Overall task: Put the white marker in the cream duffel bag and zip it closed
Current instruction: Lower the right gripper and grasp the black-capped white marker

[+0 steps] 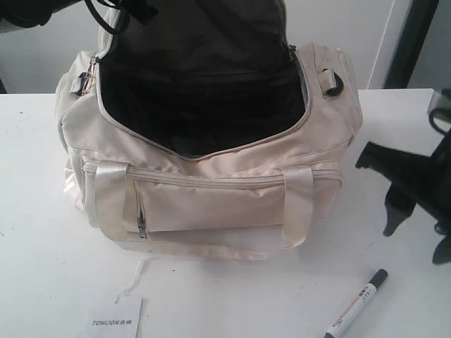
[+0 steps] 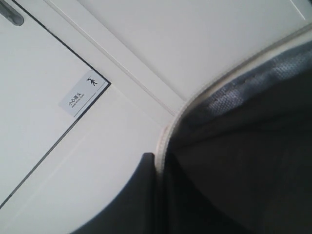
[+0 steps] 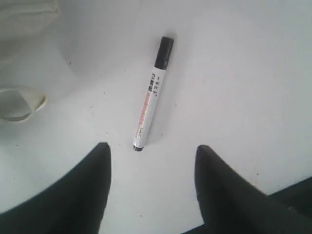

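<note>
The cream duffel bag (image 1: 211,201) stands open on the white table, its black lining showing. Its top flap (image 2: 243,146) is lifted, and my left gripper (image 2: 158,161) is shut on the flap's cream piped edge; only one dark finger (image 2: 144,195) shows there. In the exterior view that gripper (image 1: 137,10) is at the top edge above the bag. The white marker (image 1: 357,304) (image 3: 152,92) lies flat on the table, right of and in front of the bag, black cap pointing away. My right gripper (image 1: 416,243) (image 3: 152,148) hovers open just above it, holding nothing.
A flat white card printed "TONLION" (image 1: 116,320) lies at the table's front edge, left of the marker. A loose cream strap (image 3: 19,102) rests on the table beside the bag's end. A wall with a small sign (image 2: 83,92) is behind the lifted flap.
</note>
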